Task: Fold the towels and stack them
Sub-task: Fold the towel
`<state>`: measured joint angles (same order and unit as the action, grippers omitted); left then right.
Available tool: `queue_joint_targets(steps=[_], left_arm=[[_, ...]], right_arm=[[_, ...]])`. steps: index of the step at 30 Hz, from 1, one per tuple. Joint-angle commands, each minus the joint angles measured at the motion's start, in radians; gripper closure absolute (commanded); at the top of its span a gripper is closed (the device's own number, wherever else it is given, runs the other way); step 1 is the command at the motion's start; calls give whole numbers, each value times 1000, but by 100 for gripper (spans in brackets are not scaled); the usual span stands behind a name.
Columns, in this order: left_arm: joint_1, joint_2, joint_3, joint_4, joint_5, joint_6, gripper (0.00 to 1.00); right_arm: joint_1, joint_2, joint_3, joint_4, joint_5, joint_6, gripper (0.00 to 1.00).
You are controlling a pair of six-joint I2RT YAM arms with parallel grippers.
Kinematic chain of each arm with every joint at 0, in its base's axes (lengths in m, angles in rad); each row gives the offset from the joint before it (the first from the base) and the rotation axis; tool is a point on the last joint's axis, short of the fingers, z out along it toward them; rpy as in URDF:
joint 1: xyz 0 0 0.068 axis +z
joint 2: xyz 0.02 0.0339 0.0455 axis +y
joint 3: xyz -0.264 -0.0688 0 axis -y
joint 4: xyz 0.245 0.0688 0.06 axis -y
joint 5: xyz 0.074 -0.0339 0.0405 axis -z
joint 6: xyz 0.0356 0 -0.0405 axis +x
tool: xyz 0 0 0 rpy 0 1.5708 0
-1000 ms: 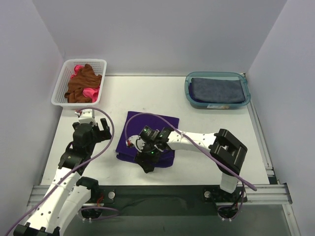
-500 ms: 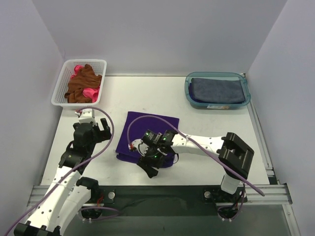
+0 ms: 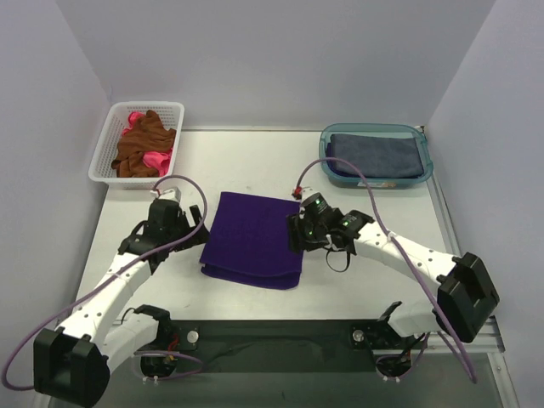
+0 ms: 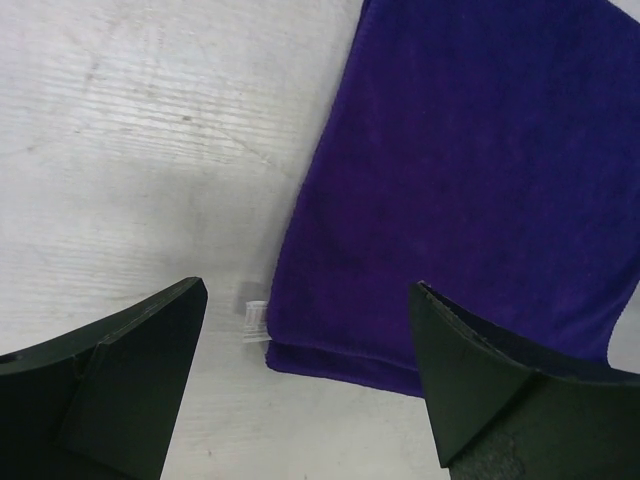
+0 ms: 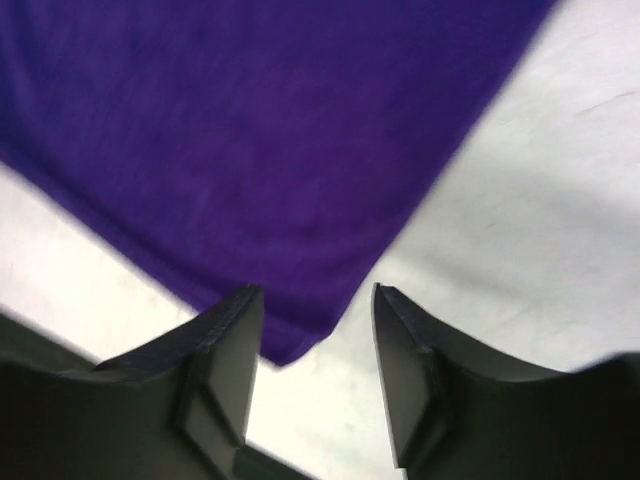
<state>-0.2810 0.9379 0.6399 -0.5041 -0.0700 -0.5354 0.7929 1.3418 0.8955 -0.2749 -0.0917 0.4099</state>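
The purple towel (image 3: pixel 253 240) is lying folded on the tabletop (image 3: pixel 255 166), near the middle of its near edge, with doubled layers showing along the towel's near side. The left gripper (image 4: pixel 307 290) is hovering above the towel's near left corner, jaws spread wide and holding nothing. The right gripper (image 5: pixel 315 292) is hanging over the towel's right edge with its jaws partly apart; a corner of cloth is showing below the gap, not pinched. The cloth is looking soft, light and limp, so it is likely to sag and drag unless taken by two corners, all layers pinched together. Farther back, rust-brown and pink towels (image 3: pixel 143 146) are lying crumpled in the white basket (image 3: pixel 100 170) at the far left corner. A slate towel (image 3: pixel 376 155) is resting folded in the teal tub (image 3: pixel 324 157) at the far right corner.
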Motion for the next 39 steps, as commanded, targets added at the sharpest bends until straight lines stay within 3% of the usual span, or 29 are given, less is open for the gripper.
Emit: queue_joint_targets(steps=[1, 7, 13, 19, 32, 39], left_arm=[[-18, 73, 98, 24, 68, -35, 7], [-18, 134, 103, 41, 3, -34, 7], [8, 199, 118, 36, -25, 9, 6], [45, 176, 119, 25, -129, 31, 6], [160, 154, 78, 62, -37, 3, 6], [172, 179, 64, 84, 70, -17, 6]], right_arm=[[-104, 74, 45, 103, 57, 32, 55], [-187, 322, 235, 154, 44, -19, 67], [-187, 546, 440, 145, 23, -13, 70], [-185, 689, 549, 83, 32, 36, 66], [-285, 971, 919, 3, -12, 40, 58], [-305, 938, 993, 5, -31, 14, 54]])
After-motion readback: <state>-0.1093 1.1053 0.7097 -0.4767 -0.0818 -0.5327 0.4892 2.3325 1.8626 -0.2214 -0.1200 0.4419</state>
